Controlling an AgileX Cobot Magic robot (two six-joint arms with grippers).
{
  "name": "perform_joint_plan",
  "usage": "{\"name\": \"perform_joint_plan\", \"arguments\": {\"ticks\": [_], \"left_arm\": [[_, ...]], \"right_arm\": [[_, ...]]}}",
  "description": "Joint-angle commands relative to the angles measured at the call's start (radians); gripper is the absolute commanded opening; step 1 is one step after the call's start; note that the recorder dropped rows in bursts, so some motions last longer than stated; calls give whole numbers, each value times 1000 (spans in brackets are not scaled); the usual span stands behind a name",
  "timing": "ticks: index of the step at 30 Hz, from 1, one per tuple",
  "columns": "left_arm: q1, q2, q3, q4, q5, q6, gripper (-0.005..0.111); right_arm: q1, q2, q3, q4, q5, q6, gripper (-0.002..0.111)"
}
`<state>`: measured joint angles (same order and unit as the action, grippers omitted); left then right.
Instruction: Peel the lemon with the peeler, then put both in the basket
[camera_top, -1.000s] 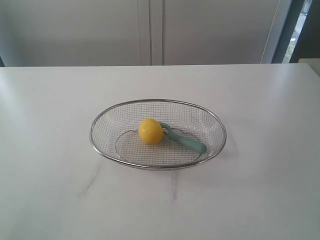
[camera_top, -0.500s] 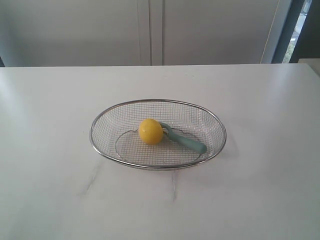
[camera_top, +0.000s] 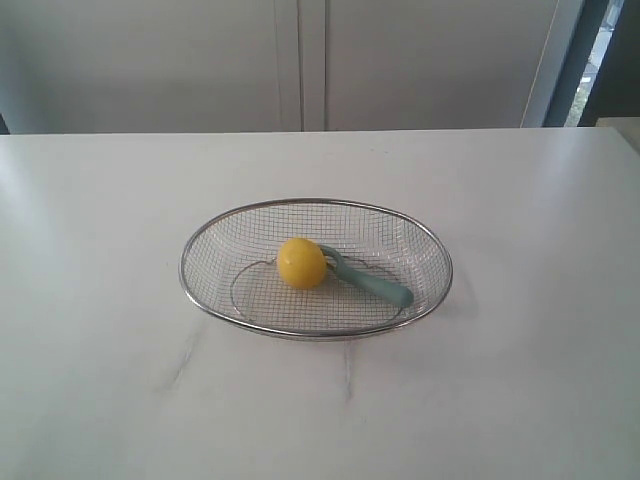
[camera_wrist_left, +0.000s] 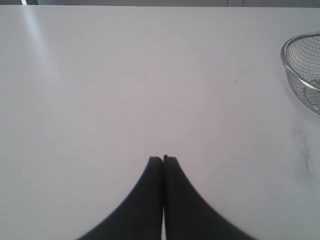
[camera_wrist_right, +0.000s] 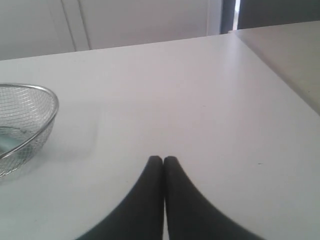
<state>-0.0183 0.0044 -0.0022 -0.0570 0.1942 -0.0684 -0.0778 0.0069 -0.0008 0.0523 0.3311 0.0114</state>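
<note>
Partly hidden behind the lemon (camera_top: 301, 262), the peeler (camera_top: 378, 286) keeps its head hard to see. Both lie in the basket (camera_top: 316, 202), the handle running diagonally toward its near right rim. My left gripper (camera_wrist_left: 163, 159) and right gripper (camera_wrist_right: 163, 159) have their fingers pressed together, each off to one side of the basket.

Sole obstacle mid white tabletop (camera_top: 100, 390): oval silver wire-mesh basket (camera_top: 183, 272) w/ round yellow lemon (camera_top: 301, 262) + teal-handled peeler (camera_top: 378, 287) inside; open surface all round.
</note>
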Motion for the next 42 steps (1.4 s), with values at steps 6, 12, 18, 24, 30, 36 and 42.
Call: {"name": "perform_joint_plan", "arguments": {"ticks": [6,12,18,24,30,36,42], "left_arm": [[-7,-4,2,-2,1,-1,0],[-7,-4,2,-2,1,-1,0],[-7,-4,2,-2,1,-1,0],[-7,-4,2,-2,1,-1,0],[-7,-4,2,-2,1,-1,0],[-7,-4,2,-2,1,-1,0],[-7,-4,2,-2,1,-1,0]], "right_arm": [[-68,-7,1,-3,-24,-11,0],[26,-7,1,-7,-24,-11,0],[73,-7,1,-52,-24,-19,0],[144,-7,1,-52,-24,-11,0],[161,-7,1,-52,-24,-11,0],[161,-7,1,-52,-20,-11,0],[161,-7,1,-52,-18,-11,0]]}}
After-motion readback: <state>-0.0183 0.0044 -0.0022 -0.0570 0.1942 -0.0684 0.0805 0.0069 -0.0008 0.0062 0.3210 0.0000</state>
